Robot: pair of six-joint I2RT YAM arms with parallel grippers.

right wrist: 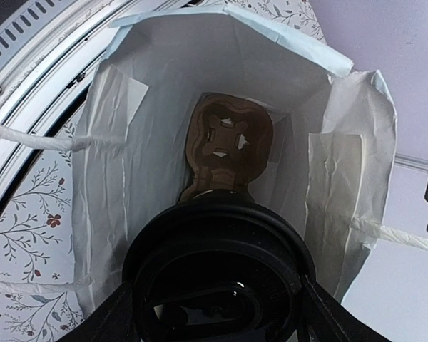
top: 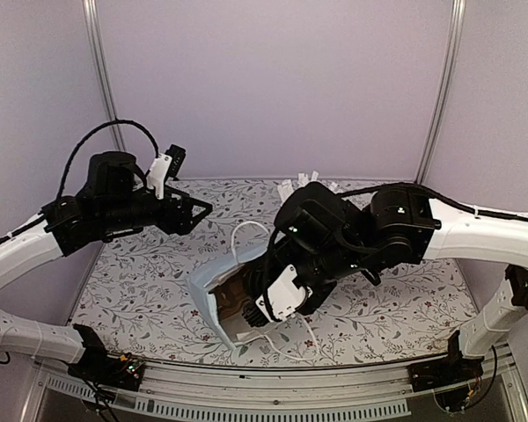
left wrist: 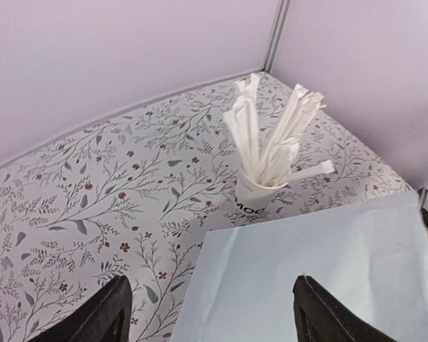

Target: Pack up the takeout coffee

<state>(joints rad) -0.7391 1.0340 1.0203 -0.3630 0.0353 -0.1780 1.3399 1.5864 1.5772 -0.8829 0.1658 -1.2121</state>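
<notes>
Loading is the step: my right gripper (right wrist: 217, 317) pinches the cup (right wrist: 217, 242) at the mouth of the bag (right wrist: 157, 92), short of the brown carrier (right wrist: 228, 139) inside. Next, I judge: push straight deeper, seat it, release. My left gripper (left wrist: 214, 320) hangs spread off to the left of the bag.

Tablecloth (left wrist: 93, 192) white with grey-green sprigs and red flowers; bag (left wrist: 307, 256) pale blue outside, white inside; its insert (right wrist: 228, 135) brown; coffee cup (right wrist: 217, 242) black; sticks (left wrist: 271, 135) white.
</notes>
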